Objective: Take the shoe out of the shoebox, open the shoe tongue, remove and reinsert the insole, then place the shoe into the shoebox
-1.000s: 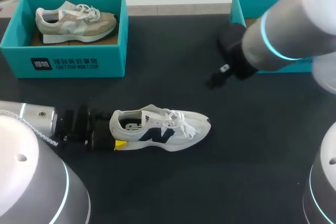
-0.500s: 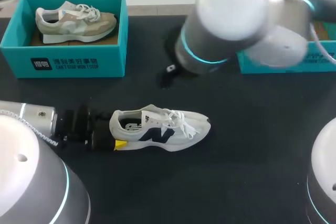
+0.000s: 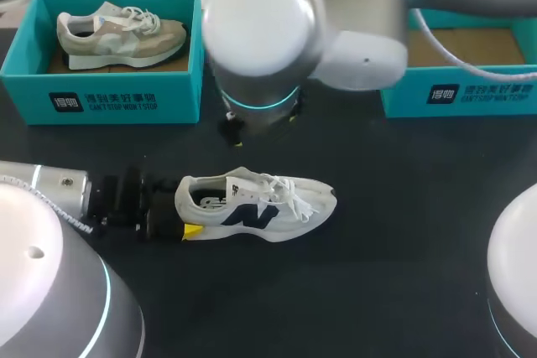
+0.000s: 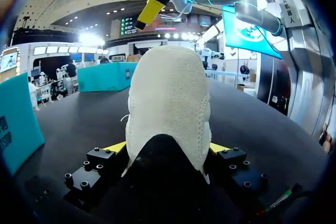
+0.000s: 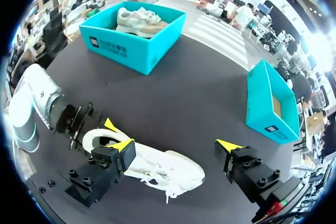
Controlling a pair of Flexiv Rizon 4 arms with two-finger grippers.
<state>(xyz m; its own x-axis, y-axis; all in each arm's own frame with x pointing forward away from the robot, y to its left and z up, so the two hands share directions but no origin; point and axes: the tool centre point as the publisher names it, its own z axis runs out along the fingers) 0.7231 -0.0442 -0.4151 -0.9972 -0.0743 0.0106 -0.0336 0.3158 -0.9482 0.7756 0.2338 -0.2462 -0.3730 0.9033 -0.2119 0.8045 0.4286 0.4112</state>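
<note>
White shoe [image 3: 256,205] with navy side logo on table [image 3: 403,207], heel clamped by left gripper [image 4: 168,148]
Right gripper [image 5: 176,145] above it, fingers apart

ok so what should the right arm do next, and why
Probably lower the right gripper onto the tongue of the shoe. The left gripper is shut on its heel, steadying it on the table. The right gripper hovers open above the shoe, whose tongue does not look pulled open yet.
</note>
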